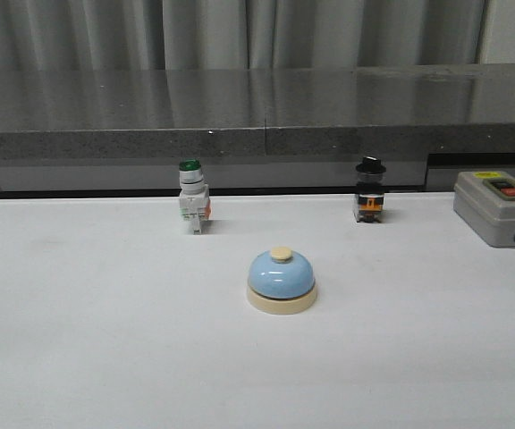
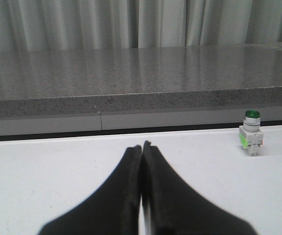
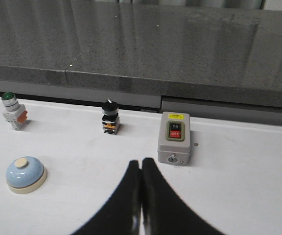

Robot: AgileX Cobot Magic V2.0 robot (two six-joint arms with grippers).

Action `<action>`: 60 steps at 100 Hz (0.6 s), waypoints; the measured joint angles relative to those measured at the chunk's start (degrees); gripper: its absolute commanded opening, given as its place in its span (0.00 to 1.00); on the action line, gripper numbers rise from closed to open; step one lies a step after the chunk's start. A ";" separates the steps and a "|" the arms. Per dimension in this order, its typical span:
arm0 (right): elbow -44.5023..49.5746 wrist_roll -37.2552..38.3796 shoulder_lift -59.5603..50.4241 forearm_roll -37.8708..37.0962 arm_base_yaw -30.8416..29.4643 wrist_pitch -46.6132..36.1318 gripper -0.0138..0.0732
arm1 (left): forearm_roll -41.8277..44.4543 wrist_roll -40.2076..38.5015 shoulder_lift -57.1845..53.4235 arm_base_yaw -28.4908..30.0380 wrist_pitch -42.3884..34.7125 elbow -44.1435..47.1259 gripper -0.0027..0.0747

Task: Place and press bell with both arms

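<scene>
A: Where was the blue call bell (image 1: 281,280)?
B: Upright mid-table, at five o'clock from the green pushbutton (image 1: 192,207).
A: The arms?
B: Left gripper (image 2: 141,147) and right gripper (image 3: 140,164) pinched together, empty. It fit either waiting or already pressed

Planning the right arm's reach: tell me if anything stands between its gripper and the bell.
Nothing visible does. In the right wrist view, bare table lies between the shut right gripper and the bell. The black selector switch and grey switch box stand farther back.
</scene>
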 measured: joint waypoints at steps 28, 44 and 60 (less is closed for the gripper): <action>13.99 4.85 -12.69 -2.66 -0.14 -5.98 0.09 | 0.00 0.00 0.00 0.00 0.00 0.00 0.01; 20.16 8.08 -13.31 -3.59 -0.14 -9.14 0.09 | 0.00 0.00 0.00 0.00 -0.15 0.00 0.01; 24.19 8.44 -13.31 -3.59 -0.36 -14.47 0.09 | 0.00 0.00 0.00 0.00 -0.15 0.00 0.01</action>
